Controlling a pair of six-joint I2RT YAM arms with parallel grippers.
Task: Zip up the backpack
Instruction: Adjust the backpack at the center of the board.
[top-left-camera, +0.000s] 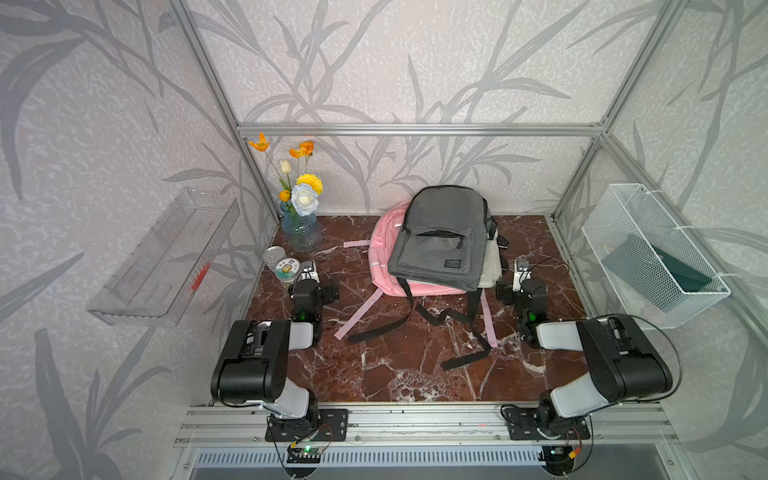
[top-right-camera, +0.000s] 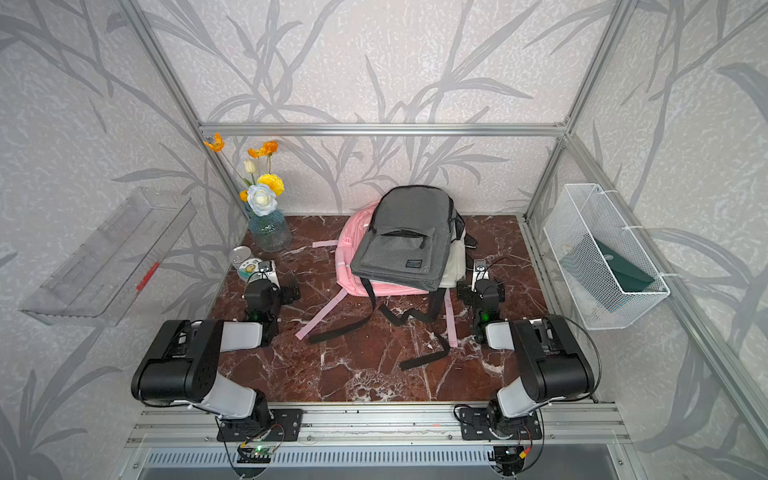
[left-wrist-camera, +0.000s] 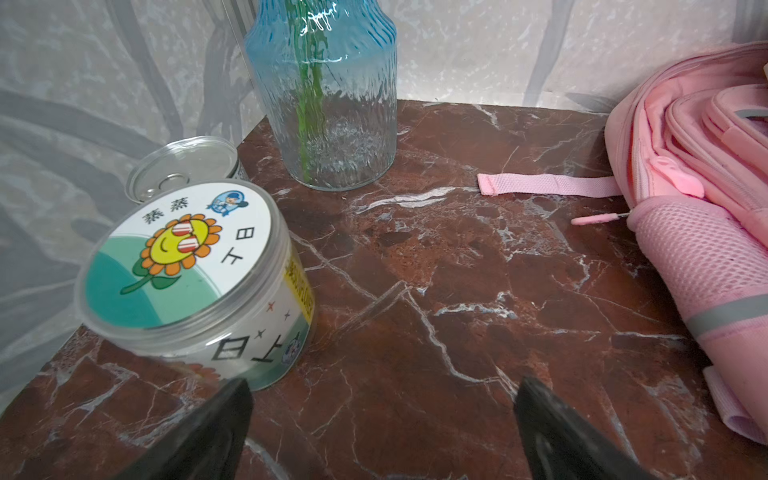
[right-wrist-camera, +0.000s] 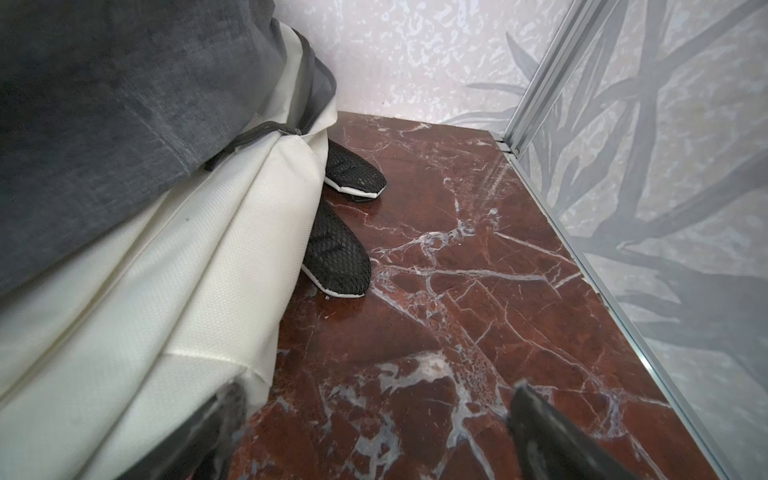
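The left pincer (left-wrist-camera: 380, 395) is held wide with nothing between its jaws, low over the counter (left-wrist-camera: 415, 291) at the bottom of the left wrist view. A jar (left-wrist-camera: 178, 253) with a sunflower lid is seen just beside one fingertip, in the lower left of that frame. A can (left-wrist-camera: 183, 166) is set just behind it, and a blue glass vase (left-wrist-camera: 328, 104) at the top centre. Along the right edge a pink bag (left-wrist-camera: 685, 257) is laid, with one pink strap (left-wrist-camera: 548, 185) stretched flat toward the vase.

The right pincer (right-wrist-camera: 378, 399) is also spread wide and empty, low over the counter at the bottom of the right wrist view. One fingertip is placed against or just beside white cloth (right-wrist-camera: 166, 291) at the lower left; contact cannot be told. Above that cloth, in the upper left, the grey backpack (right-wrist-camera: 104, 104) is seen, with a zip slider (right-wrist-camera: 291, 131) at the seam between grey and white. Two black mesh pads (right-wrist-camera: 336, 257) are shown poking out from under the cloth.

In both top views the backpack is found at the centre of the frame, laid atop the pink bag near the back wall, between the two pincers. Its front pocket zip (top-left-camera: 440, 233) is seen gaping.
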